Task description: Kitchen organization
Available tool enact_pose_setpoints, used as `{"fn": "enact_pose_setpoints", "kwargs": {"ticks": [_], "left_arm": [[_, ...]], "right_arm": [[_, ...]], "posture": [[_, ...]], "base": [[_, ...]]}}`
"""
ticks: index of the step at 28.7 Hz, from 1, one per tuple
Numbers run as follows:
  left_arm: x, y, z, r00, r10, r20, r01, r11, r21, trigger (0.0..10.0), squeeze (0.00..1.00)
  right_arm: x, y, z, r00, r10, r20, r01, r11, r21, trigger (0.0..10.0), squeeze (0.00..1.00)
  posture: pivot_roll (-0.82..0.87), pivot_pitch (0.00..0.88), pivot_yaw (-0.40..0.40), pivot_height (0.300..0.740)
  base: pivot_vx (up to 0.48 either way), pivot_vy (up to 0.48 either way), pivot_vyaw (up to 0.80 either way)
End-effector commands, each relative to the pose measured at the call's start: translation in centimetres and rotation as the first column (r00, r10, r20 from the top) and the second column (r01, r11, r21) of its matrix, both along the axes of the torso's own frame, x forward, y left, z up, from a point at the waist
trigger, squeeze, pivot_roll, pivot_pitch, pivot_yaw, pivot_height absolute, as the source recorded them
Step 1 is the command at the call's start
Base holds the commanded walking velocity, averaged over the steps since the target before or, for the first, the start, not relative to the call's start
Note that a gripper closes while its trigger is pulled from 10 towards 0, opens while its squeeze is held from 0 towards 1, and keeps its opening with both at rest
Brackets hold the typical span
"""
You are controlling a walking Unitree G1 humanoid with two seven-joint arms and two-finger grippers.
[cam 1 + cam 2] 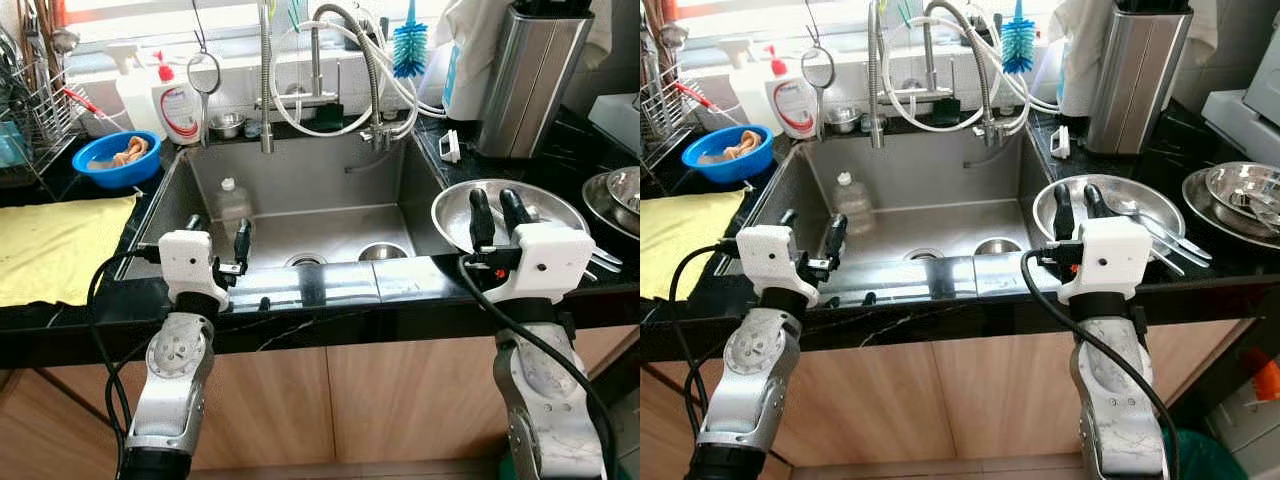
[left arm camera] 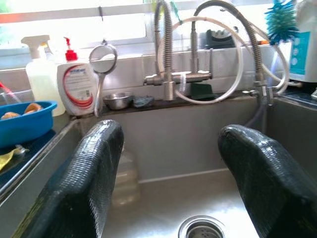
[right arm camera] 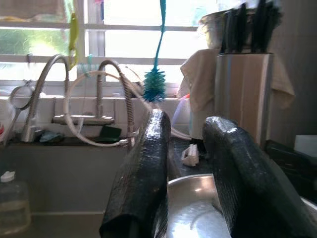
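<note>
Right gripper [image 1: 500, 212]: fingers a little apart, holding nothing, raised over the near rim of the steel plate; the right wrist view looks along both fingers with the plate's shine below them.
Steel plate [image 1: 450, 222]: on the black counter [image 1: 60, 318] just right of the sink, by the counter's front edge; utensils [image 1: 1165, 240] lie across its right side.
Left gripper [image 1: 218, 238]: fingers spread wide, empty, poised above the sink's front-left corner; in the left wrist view its fingers [image 2: 89, 173] frame the drain.
Sink [image 1: 300, 180]: steel basin set into the counter's middle; a clear plastic bottle [image 1: 231, 203] stands at its back-left part, a round drain [image 1: 305, 260] and a second strainer [image 1: 382, 251] sit near the front wall.
Taps [image 1: 320, 70]: several spouts and looped hoses rise from the sink's back edge.
Small steel bowl [image 1: 227, 125]: on the back ledge, left of the taps.
Blue bottle brush [image 1: 409, 48]: hanging above the sink's back-right corner.
Knife block [image 1: 530, 80]: steel, upright at the counter's back right.
Stacked steel bowls [image 1: 1240, 200]: at the counter's far right edge.
Soap bottles [image 1: 165, 95]: a spray bottle and a pump bottle at the back left.
Blue bowl [image 1: 117, 158]: on the counter left of the sink, something tan inside.
Yellow cloth [image 1: 55, 245]: spread over the counter's front left.
Dish rack [image 1: 25, 110]: at the back-left corner.
</note>
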State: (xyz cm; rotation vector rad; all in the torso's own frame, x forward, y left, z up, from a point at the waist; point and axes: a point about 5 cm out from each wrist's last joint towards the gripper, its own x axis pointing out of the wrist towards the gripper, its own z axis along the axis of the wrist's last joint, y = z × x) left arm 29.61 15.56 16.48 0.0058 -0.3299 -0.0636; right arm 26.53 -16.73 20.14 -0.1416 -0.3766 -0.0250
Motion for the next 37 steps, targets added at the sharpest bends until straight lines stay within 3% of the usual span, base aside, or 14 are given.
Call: {"fn": "enact_pose_setpoints", "kwargs": {"ticks": [1, 11, 16, 20, 28, 36, 37], "left_arm": [[0.1, 0.0, 0.5, 1.0, 0.002, 0.01, -0.002, 1.0, 0.006, 10.0, 0.0], [0.2, -0.2, 0.6, 1.0, -0.001, 0.023, 0.0, 1.0, 0.027, 10.0, 0.0], [0.4, -0.2, 0.6, 1.0, -0.003, 0.02, 0.002, 0.999, 0.035, 10.0, 0.0], [0.5, -0.2, 0.6, 1.0, 0.0, 0.021, -0.001, 0.999, 0.035, 10.0, 0.0], [0.6, -0.2, 0.7, 1.0, -0.001, 0.024, 0.0, 0.999, 0.036, 10.0, 0.0], [0.5, -0.3, 0.5, 1.0, -0.002, 0.018, 0.001, 0.999, 0.035, 10.0, 0.0], [0.6, -0.3, 0.4, 1.0, -0.002, 0.017, 0.002, 0.999, 0.034, 10.0, 0.0]], "right_arm": [[0.1, -0.1, 0.0, 1.0, -0.006, -0.006, 0.006, 1.0, 0.008, 10.0, 0.0], [0.2, -0.6, -0.5, 0.998, -0.054, -0.021, 0.055, 0.998, 0.02, 10.0, 0.0], [-0.1, -1.8, -1.3, 0.994, -0.095, -0.059, 0.101, 0.989, 0.107, 10.0, 0.0], [-0.1, -2.2, -1.6, 0.991, -0.118, -0.066, 0.124, 0.987, 0.098, 10.0, 0.0], [0.3, -1.6, -1.5, 0.995, -0.094, -0.047, 0.097, 0.991, 0.088, 10.0, 0.0], [-0.9, -1.8, -2.2, 0.995, -0.082, -0.059, 0.087, 0.992, 0.091, 10.0, 0.0], [-1.1, -1.7, -2.1, 0.996, -0.076, -0.05, 0.08, 0.993, 0.084, 10.0, 0.59]], "posture": [[-0.15, 0.0, 0.104, 0.74], [-0.15, 0.0, 0.106, 0.74], [-0.15, 0.0, 0.112, 0.74], [-0.15, 0.0, 0.114, 0.74], [-0.15, 0.0, 0.112, 0.74], [-0.15, 0.0, 0.115, 0.74], [-0.16, 0.0, 0.117, 0.74]], "base": [[0.0, 0.435, -0.64], [0.0, 0.0, -0.05], [0.0, 0.0, -0.6], [0.0, 0.0, -0.6], [0.0, 0.0, -0.08], [0.0, 0.0, 0.0], [0.0, 0.0, 0.0]]}}
